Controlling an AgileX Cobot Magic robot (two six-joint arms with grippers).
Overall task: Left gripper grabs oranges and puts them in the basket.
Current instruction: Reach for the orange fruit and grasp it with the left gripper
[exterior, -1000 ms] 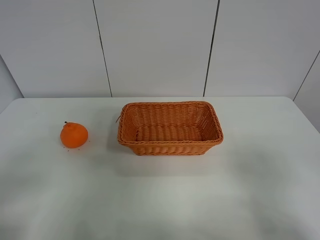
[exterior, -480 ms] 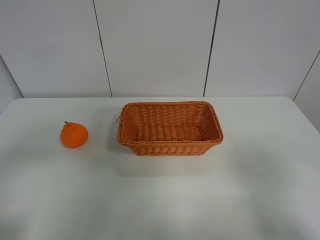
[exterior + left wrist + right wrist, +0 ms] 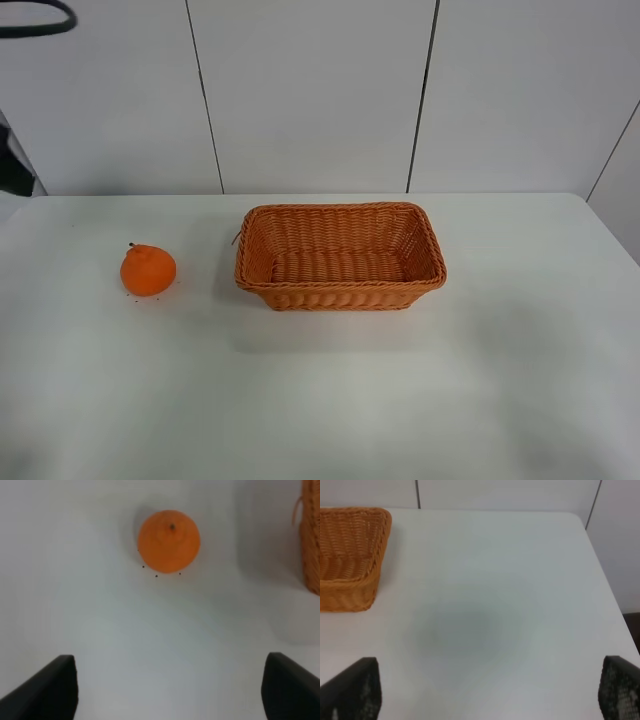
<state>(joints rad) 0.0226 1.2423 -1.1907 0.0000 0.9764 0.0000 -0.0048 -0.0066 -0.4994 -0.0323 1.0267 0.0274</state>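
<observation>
On the white table (image 3: 320,400), the wicker basket (image 3: 340,290) sits mid-table. The orange (image 3: 148,270) rests well apart from it, toward the left edge. It looks firm, light and roll-prone, so grip across its widest middle. The left gripper (image 3: 167,690) hovers short of it, spread wide and empty.

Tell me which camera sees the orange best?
The left wrist view: the orange looks biggest there, whole, seen from above with its dark stem dot. The exterior high view shows it smaller, from the side. The right wrist view misses it.
</observation>
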